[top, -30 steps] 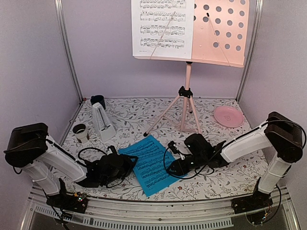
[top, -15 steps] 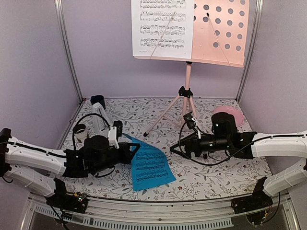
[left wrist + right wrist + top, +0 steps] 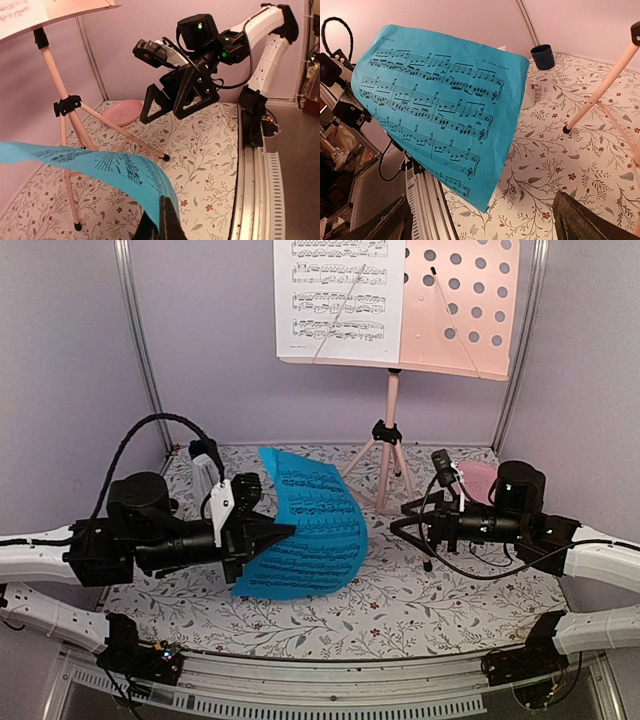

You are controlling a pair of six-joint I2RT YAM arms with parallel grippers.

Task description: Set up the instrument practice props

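Blue sheet (image 3: 310,525) edge between left jaws

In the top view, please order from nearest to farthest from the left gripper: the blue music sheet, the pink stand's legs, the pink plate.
1. blue music sheet: held in the left gripper itself.
2. pink stand's legs: middle, toward the back.
3. pink plate: far right side.

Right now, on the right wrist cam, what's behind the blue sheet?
A sliver of the white metronome shows past the right edge of the blue sheet; the dark blue cup stands clear beyond. The sheet covers the rest of the metronome.
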